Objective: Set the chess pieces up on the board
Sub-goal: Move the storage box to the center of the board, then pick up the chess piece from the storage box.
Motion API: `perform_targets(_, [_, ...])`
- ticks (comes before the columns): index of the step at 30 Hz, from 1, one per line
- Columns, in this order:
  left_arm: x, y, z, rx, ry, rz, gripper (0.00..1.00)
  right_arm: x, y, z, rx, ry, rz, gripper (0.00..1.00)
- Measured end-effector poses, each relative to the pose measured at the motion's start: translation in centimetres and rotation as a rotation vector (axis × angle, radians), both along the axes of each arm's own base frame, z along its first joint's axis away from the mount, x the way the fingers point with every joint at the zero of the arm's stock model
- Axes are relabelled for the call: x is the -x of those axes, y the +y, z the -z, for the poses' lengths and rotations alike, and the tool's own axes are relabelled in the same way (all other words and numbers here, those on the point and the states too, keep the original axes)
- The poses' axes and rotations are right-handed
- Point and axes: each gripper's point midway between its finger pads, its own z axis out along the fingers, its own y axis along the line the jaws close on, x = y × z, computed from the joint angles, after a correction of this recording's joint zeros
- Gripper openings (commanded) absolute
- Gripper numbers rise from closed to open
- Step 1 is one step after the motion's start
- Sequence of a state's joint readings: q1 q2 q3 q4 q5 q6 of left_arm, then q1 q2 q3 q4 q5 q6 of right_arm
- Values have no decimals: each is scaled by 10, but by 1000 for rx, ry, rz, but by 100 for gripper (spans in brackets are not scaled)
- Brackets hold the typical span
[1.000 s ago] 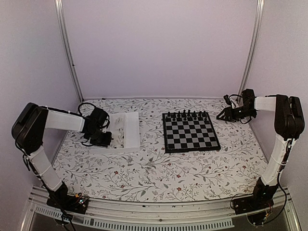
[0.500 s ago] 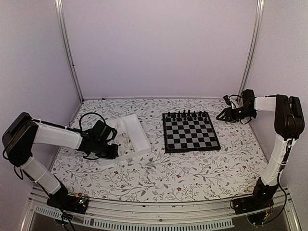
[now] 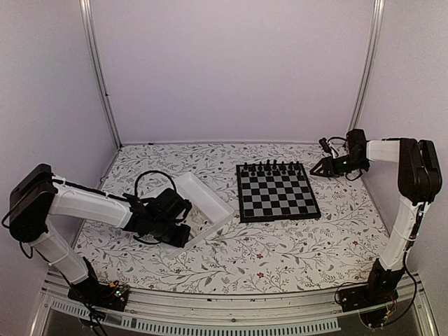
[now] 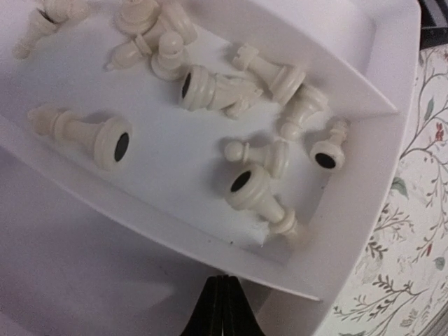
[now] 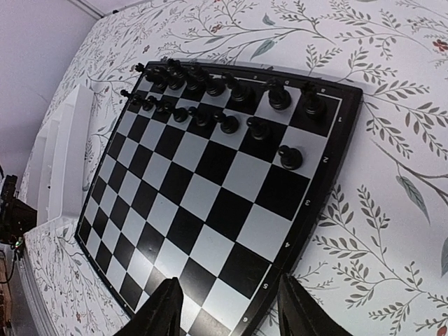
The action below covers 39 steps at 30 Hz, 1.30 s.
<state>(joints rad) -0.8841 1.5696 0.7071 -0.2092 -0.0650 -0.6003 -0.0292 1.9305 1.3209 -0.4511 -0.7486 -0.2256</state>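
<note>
A: Where are the white chess pieces (image 4: 210, 89)?
B: All in the white tray (image 3: 218, 207), lying on their sides in one compartment. None are on the board (image 3: 278, 190) yet. The black chessmen (image 3: 271, 168) fill its far two rows, and the near rows are bare.
A: Fingers?
B: The left gripper (image 4: 222, 311) has its fingers together in an empty compartment of the tray, up against the inner divider. The right gripper (image 5: 227, 315) has its fingers apart, hovering off the board's right edge and holding nothing.
A: Handling?
B: Probably light, hard, smooth plastic that rolls easily. Pinch across the narrow stem, not the round base.
A: Edges and room?
B: The tray walls and divider crowd the pieces, especially the ones wedged in the corner. The tray's corner sits just beside the board's left border. There's open table (image 3: 280, 245) in front of the board.
</note>
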Motion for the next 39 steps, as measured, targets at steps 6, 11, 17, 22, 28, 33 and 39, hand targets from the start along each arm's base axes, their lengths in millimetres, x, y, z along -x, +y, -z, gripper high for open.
perform_targets(6, [-22, 8, -40, -84, -53, 5, 45, 19, 52, -19, 43, -79, -158, 50])
perform_targets(11, [-81, 26, -93, -38, -163, -71, 46, 46, 108, -36, 92, -164, -336, 51])
perform_targets(17, [-108, 39, -87, -78, -134, -26, 44, 55, 121, -49, 115, -232, -389, 50])
perform_targets(22, [-106, 24, -69, -87, -66, 86, 41, 61, 99, -44, 154, -259, -345, 51])
perform_targets(28, [-109, 18, -53, -115, -28, 133, 35, 54, 74, -37, 177, -263, -285, 51])
perform_targets(33, [-115, 14, -41, -130, -10, 151, 34, 44, 58, -40, 182, -278, -242, 51])
perform_targets(39, [-118, 10, -34, -131, 3, 160, 35, 43, 56, -40, 183, -284, -238, 51])
